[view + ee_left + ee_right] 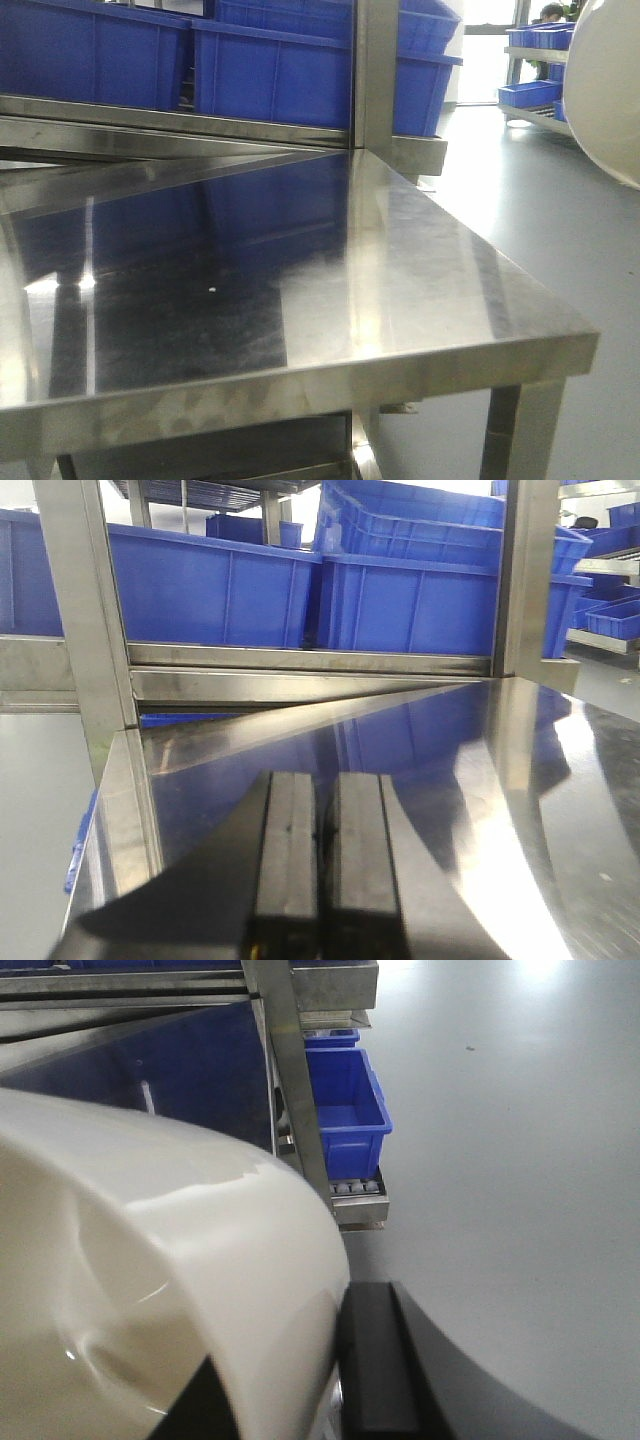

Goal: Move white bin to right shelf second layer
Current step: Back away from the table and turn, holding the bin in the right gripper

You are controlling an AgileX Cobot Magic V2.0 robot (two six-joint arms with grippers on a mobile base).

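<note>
The white bin [150, 1220] fills the left of the right wrist view, held up above the grey floor. My right gripper [305, 1360] is shut on its wall, one black finger [375, 1360] outside and the other showing dark inside the tub. In the front view the white bin [605, 90] shows only as a curved side at the upper right edge. A steel rack level with small white rollers [357, 1189] lies beyond the bin; which layer it is I cannot tell. My left gripper [322, 780] is shut and empty, low over the steel tabletop [450, 780].
Blue crates [270, 70] line the rack behind the shiny tabletop [300, 280]. A steel upright [295, 1090] stands close beside the bin. A small blue crate [345, 1100] sits on the roller level. More blue crates [530, 95] rest on a far rack.
</note>
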